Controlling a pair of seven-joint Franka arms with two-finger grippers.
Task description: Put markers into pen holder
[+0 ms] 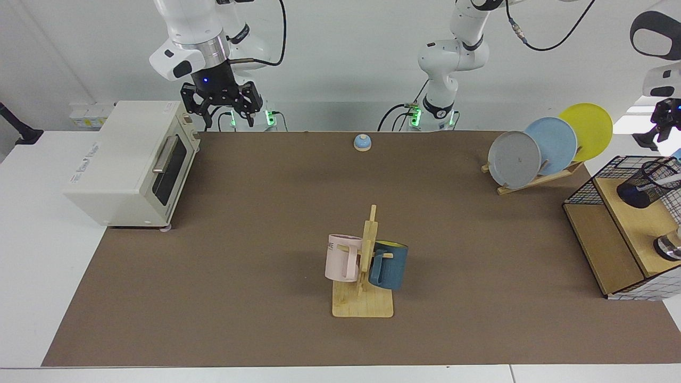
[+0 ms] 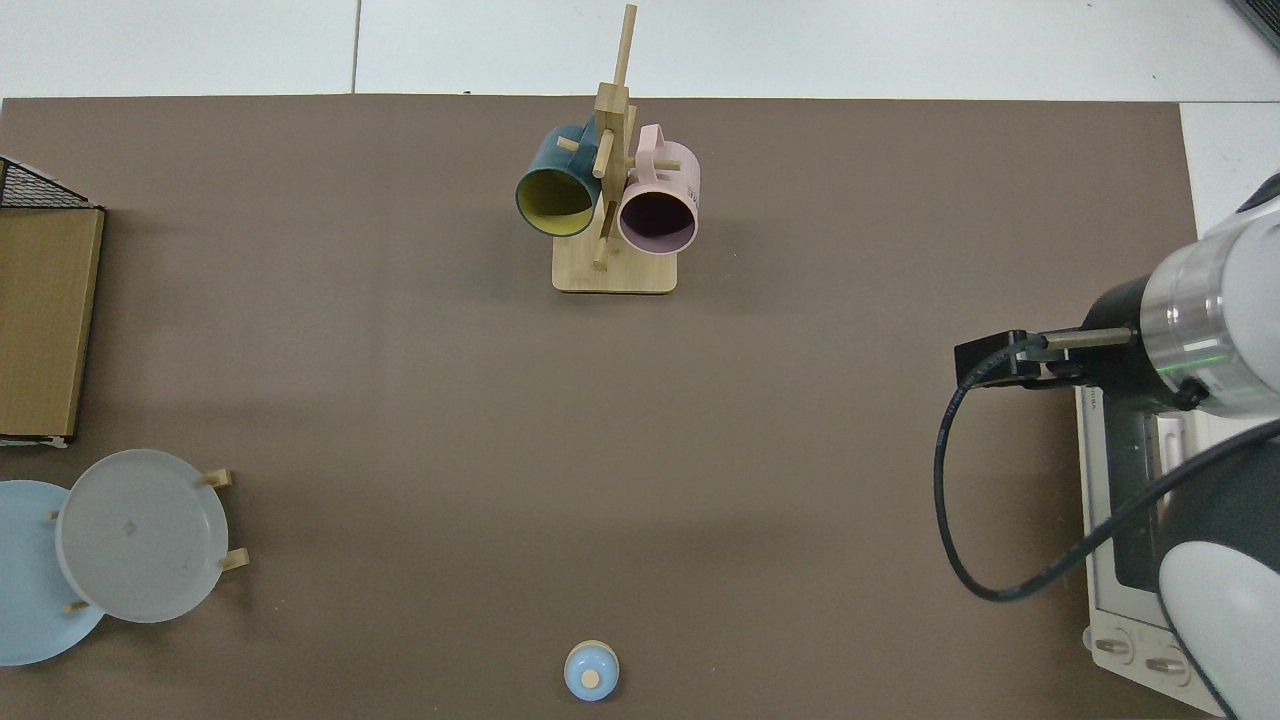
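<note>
The pen holder (image 1: 640,191), a small black mesh cup, leans on the wooden shelf at the far right of the facing view. A white marker (image 1: 668,182) shows through its mesh near the rim, running off the frame's edge. My left gripper (image 1: 668,118) hangs well above the holder, partly cut off by the frame. My right gripper (image 1: 226,118) waits open and empty over the back corner of the toaster oven (image 1: 127,159). In the top view only the right arm (image 2: 1200,340) shows, and the holder is out of view.
A big black wire basket (image 1: 585,186) encloses the wooden shelf, with a shiny metal round object (image 1: 670,247) on it. A rack of plates (image 1: 548,146) stands beside it. A mug tree (image 1: 364,266) is mid-table and a blue bell (image 1: 362,142) at the back.
</note>
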